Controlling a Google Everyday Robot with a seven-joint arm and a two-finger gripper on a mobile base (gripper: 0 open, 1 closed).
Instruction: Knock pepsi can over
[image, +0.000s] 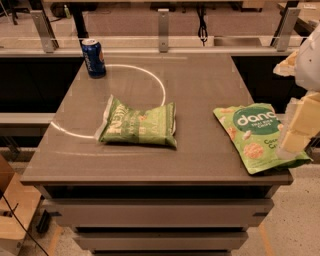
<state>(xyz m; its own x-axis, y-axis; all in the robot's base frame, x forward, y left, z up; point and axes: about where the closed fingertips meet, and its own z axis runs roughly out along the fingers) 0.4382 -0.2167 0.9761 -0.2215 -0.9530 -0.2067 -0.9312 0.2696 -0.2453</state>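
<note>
The pepsi can (93, 58) stands upright near the far left corner of the bench (205, 85), just inside the far edge. It is dark blue with a silver top rim, and its logo faces the right. Nothing touches it.

The claw (299, 127) hangs at the right edge of the bench, toward the near right corner, and is partly cut off by the border of the view. Its pale yellowish parts sit over the right side of a green snack bag (252, 132), with a white part of the arm (311, 55) above them. The claw is spread wide open, and it holds nothing that can be seen. It is well apart from the can, with the whole width of the bench between them.

That green snack bag lies flat near the near right corner, its lower end reaching the bench's front edge. White lettering shows on a dark green round patch at its top.

A second, crumpled green bag (137, 125) lies near the middle of the bench, a little toward the left edge, apart from both the can and the other bag.

A thin white curved line (159, 82) runs across the bench top from behind the can round to the crumpled bag.
</note>
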